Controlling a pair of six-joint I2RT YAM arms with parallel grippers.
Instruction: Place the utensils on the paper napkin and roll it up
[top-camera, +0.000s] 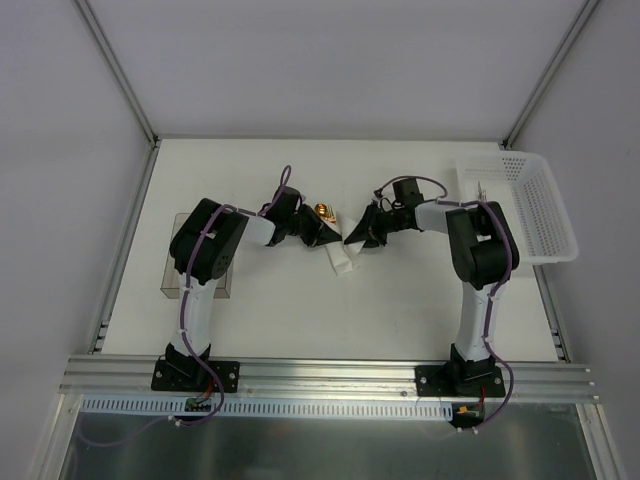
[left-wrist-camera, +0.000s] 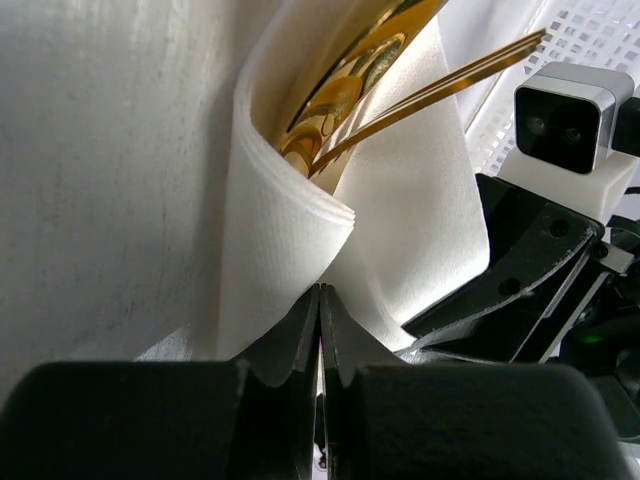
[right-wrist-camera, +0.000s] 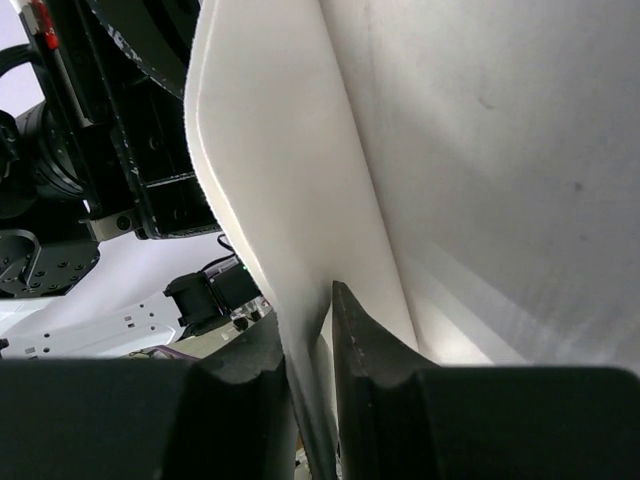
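Observation:
The white paper napkin (top-camera: 345, 258) lies at mid-table, folded up around the gold utensils (top-camera: 323, 212). In the left wrist view the napkin (left-wrist-camera: 280, 230) curls over the gold utensils (left-wrist-camera: 350, 90), and slim gold tines stick out to the upper right. My left gripper (left-wrist-camera: 320, 290) is shut, its tips pinching the napkin's lower fold. In the overhead view it (top-camera: 325, 235) sits at the napkin's left. My right gripper (top-camera: 362, 235) faces it from the right. Its fingers (right-wrist-camera: 305, 305) are closing on a raised edge of the napkin (right-wrist-camera: 270, 150).
A white perforated basket (top-camera: 525, 205) stands at the back right, and shows behind the napkin in the left wrist view (left-wrist-camera: 600, 40). A clear greyish box (top-camera: 170, 270) sits at the table's left edge. The two grippers are close together, almost tip to tip.

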